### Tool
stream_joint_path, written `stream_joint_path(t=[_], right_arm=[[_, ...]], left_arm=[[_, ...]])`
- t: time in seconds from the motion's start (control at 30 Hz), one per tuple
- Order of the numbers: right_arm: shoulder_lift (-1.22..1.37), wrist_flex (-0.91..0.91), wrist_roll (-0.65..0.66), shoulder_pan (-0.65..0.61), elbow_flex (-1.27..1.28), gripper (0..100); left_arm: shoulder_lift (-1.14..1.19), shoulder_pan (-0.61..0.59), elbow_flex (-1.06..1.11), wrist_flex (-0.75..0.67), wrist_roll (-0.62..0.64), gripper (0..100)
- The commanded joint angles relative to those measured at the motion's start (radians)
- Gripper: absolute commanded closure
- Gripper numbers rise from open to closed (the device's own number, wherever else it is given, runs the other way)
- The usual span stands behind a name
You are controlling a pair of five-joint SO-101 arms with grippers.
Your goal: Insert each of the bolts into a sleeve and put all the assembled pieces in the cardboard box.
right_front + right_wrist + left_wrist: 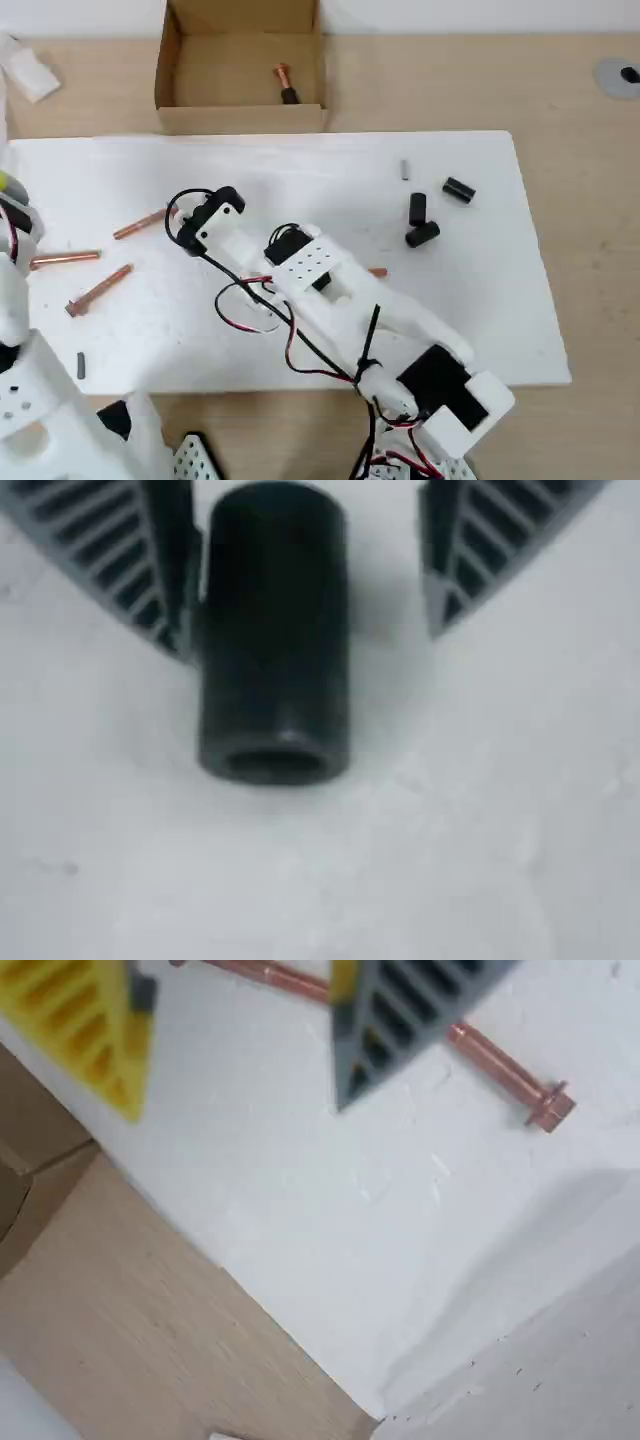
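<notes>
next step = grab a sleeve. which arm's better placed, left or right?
Right. The right gripper, open, straddles a black sleeve lying on the white mat; closing should likely grip it. The left gripper, open, is over a copper bolt near the mat's edge.

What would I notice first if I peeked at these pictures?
A big white arm stretches slantwise across the white board in the middle of the table. Its open hand has a finger on each side of a black sleeve lying on the board. At the far edge, a cardboard box holds one copper bolt with a black end.
</notes>
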Motion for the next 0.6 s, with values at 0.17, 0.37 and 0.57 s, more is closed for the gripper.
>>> stream_joint_path(t=[0.17,0.37,0.57], right_arm=[[0.035,0.032,-0.005,-0.008,-0.039,99.0],[0.033,0.098,-0.077,0.033,-0.14,98.8],[-0.117,0.164,-0.222,0.133,-0.318,98.8]], left_arm=[[-0.015,-0.015,-0.008,-0.002,-0.009,86],[-0.015,-0.014,-0.009,0.002,-0.011,86],[-0.01,-0.006,-0.011,0.02,-0.038,86]])
